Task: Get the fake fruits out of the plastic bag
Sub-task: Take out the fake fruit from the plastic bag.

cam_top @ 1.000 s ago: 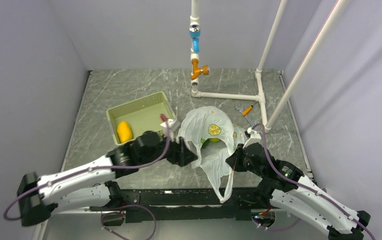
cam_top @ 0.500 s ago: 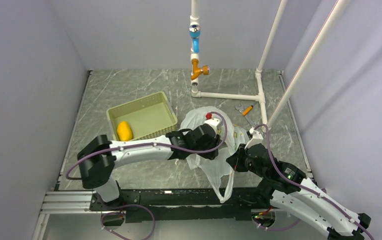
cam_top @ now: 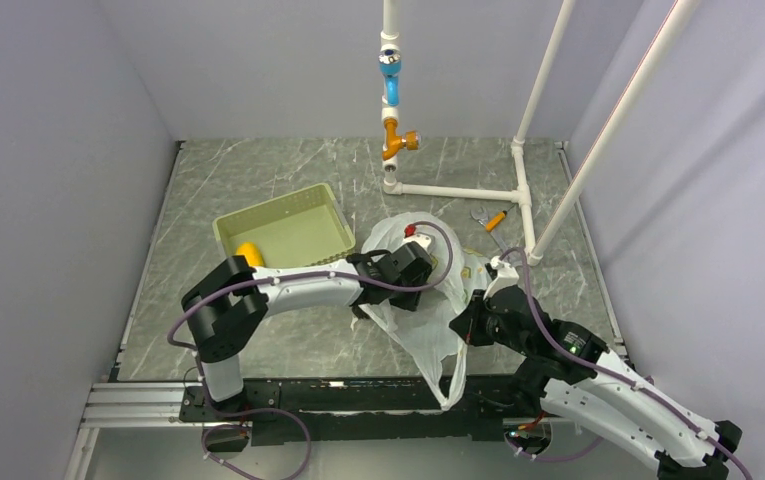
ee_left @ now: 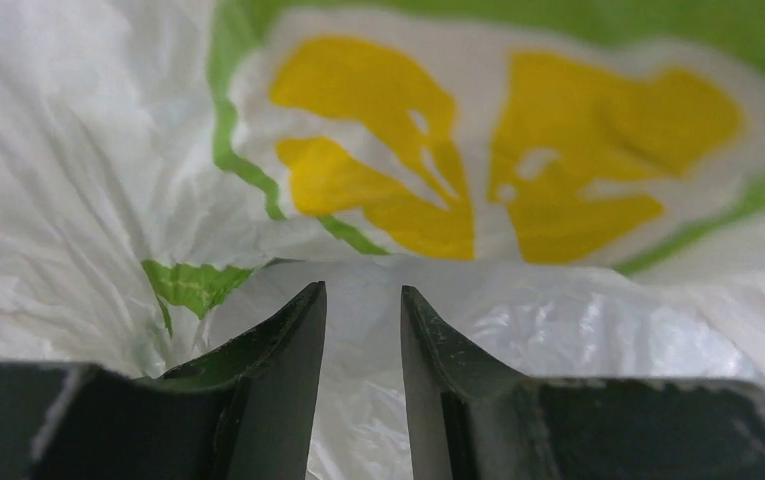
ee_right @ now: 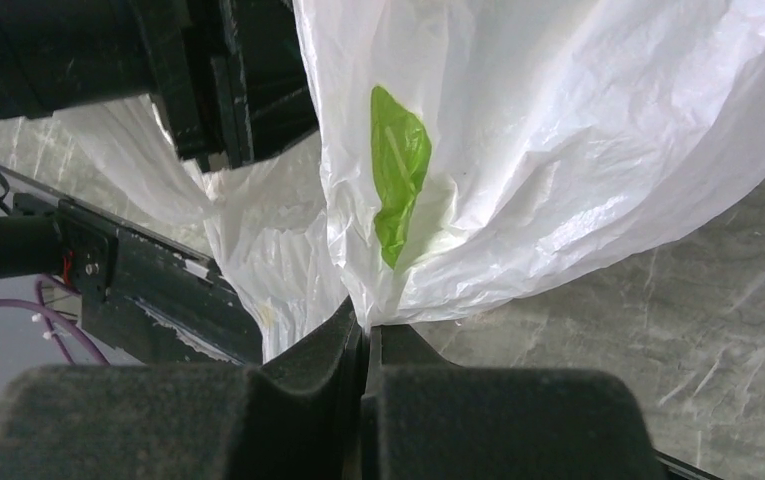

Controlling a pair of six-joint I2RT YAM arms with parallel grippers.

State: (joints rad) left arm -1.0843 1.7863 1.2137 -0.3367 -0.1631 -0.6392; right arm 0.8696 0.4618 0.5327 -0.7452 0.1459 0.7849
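With the right end effector clenched on the plastic bag at mid-frame, the left end effector, narrowly parted with its grip unclear, risks snagging film rather than the fake fruits, which are hidden here.

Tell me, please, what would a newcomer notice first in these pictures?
The white plastic bag printed with citrus slices, mid-table: the right gripper pinches its film shut, and the left gripper noses against it, jaws slightly apart. Next, a yellow mango lying in the pale green basket left of the bag.
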